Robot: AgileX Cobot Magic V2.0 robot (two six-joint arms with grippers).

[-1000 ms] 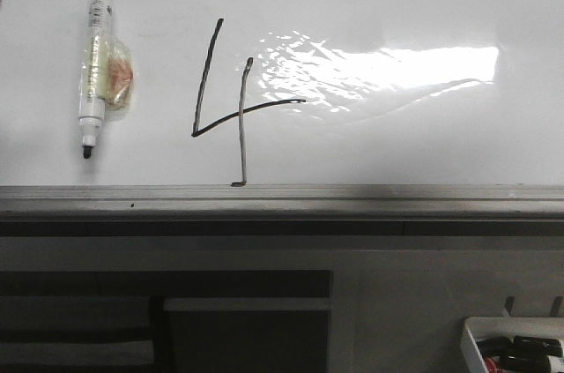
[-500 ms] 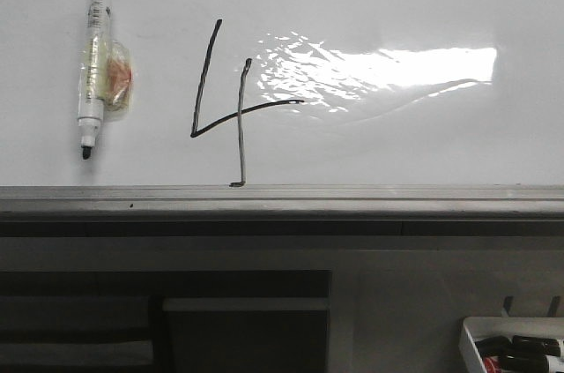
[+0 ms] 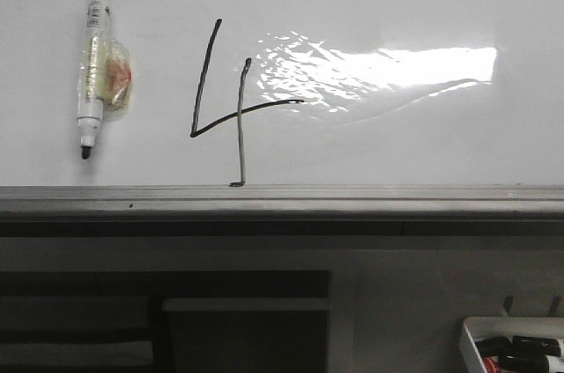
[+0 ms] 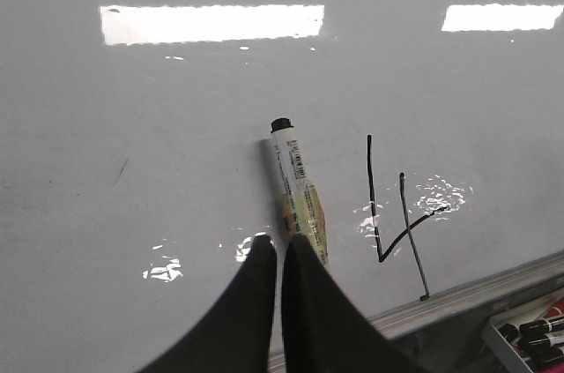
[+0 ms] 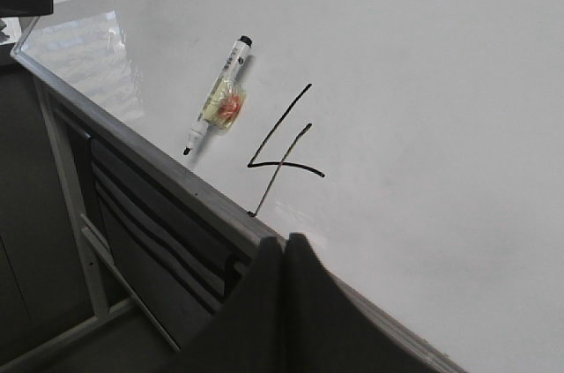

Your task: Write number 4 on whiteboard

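Observation:
A black open-topped number 4 [image 3: 231, 107] is drawn on the whiteboard [image 3: 423, 3], its long vertical reaching the grey frame rail [image 3: 282, 199]. A white marker [image 3: 95, 64] with a yellowish wrap lies on the board left of the 4, tip toward the rail. Neither gripper shows in the front view. In the left wrist view my left gripper [image 4: 279, 242] is shut and empty, just short of the marker [image 4: 296, 186], with the 4 [image 4: 397, 214] beside it. In the right wrist view my right gripper [image 5: 285, 241] is shut and empty over the rail, near the 4 [image 5: 282, 148] and marker [image 5: 218, 95].
A small white tray [image 3: 515, 351] holding several markers sits below the board at the lower right; it also shows in the left wrist view [image 4: 529, 338]. Dark shelving [image 3: 167, 320] lies below the rail. A bright glare patch [image 3: 379, 69] is right of the 4.

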